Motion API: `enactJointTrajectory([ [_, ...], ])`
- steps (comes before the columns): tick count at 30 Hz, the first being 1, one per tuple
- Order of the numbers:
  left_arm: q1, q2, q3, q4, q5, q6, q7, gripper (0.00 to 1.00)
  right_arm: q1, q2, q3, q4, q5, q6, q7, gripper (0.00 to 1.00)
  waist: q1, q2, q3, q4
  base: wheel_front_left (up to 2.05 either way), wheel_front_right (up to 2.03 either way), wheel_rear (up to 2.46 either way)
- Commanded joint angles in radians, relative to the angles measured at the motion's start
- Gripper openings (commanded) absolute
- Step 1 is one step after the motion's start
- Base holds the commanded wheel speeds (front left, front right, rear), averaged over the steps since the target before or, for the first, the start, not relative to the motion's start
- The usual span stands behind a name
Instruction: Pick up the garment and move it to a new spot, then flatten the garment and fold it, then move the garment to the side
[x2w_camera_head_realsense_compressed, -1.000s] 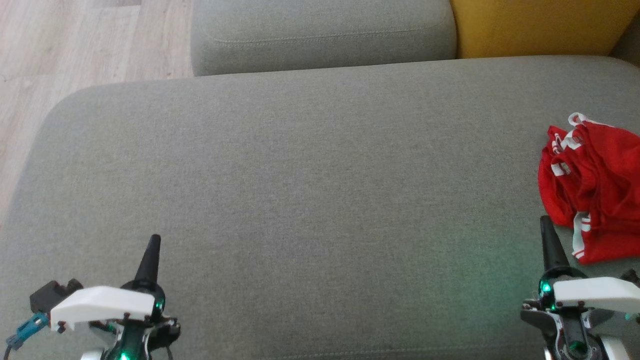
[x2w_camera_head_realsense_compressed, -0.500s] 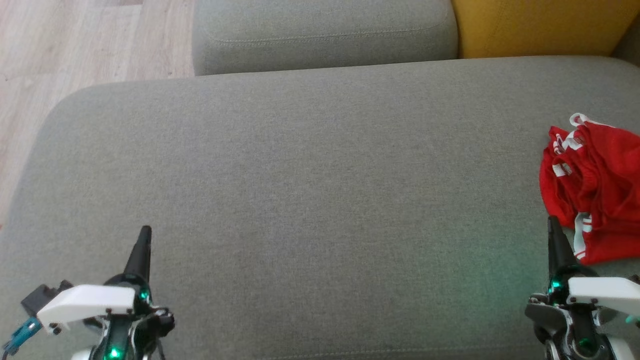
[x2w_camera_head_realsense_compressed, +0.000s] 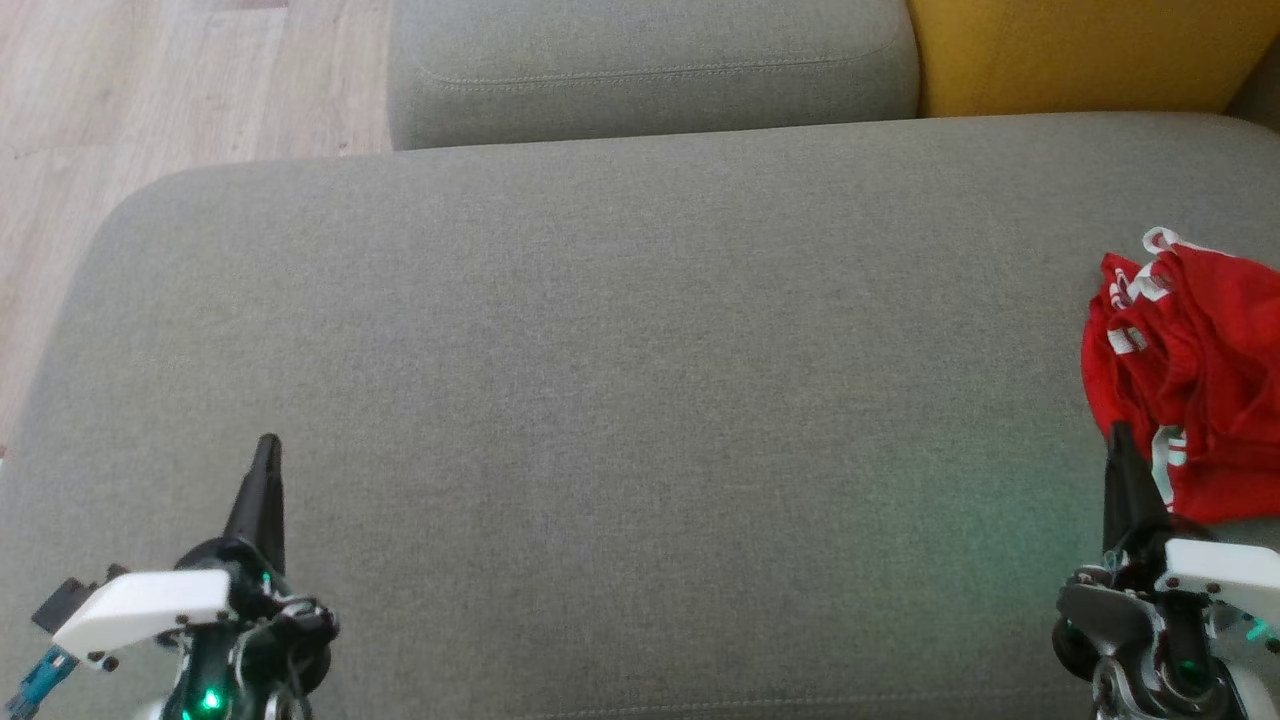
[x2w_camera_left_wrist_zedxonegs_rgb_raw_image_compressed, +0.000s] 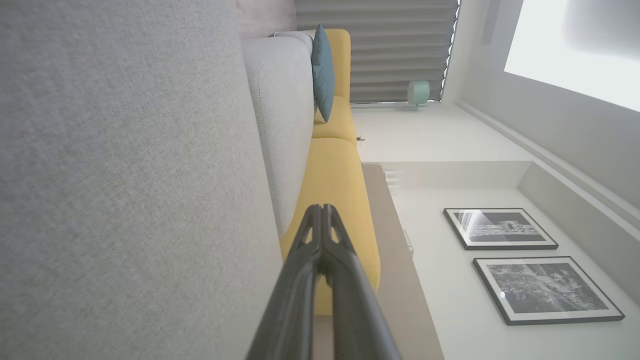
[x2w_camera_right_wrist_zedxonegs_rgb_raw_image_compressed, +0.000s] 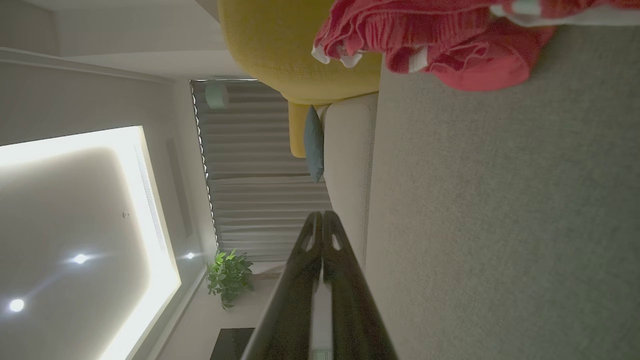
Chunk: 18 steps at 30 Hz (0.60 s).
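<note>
The garment (x2w_camera_head_realsense_compressed: 1200, 380) lies crumpled in a heap at the right end of the grey seat cushion (x2w_camera_head_realsense_compressed: 620, 380), and part of it runs past the edge of the head view, so how much cloth lies there cannot be told. Both grippers have their fingers pressed together and hold nothing. The right gripper (x2w_camera_head_realsense_compressed: 1120, 440) hovers over the cushion's near right corner, its tip at the heap's near edge; whether it touches the cloth cannot be told. The left gripper (x2w_camera_head_realsense_compressed: 267, 445) hovers over the cushion's near left corner, well apart from the cloth. The main risk, as I judge it, is that the right fingers, while together, only poke or shove the heap toward the cushion's right end instead of taking it; they need to part first. A pinch on one loose fold or the white trim could lift a single layer and let the rest drag or slip out. The soft seat gives under pressure, so a deep reach may nip the upholstery too.
</note>
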Motion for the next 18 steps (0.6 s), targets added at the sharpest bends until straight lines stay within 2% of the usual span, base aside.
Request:
enactJointTrajectory([
  [1,-0.06,0.006,0.049,-0.026,-0.034,-0.015,0.009,0.0,-0.052,-0.019,0.016,-0.027,0.036,0.003,0.006,0.0,0.0,0.0,0.0,0.0,0.0,0.0,0.0],
  [18,-0.061,0.002,0.056,-0.026,-0.029,-0.015,0.014,0.0,-0.053,-0.015,0.009,-0.026,0.03,0.003,0.011,0.0,0.0,0.0,0.0,0.0,0.0,0.0,0.0],
])
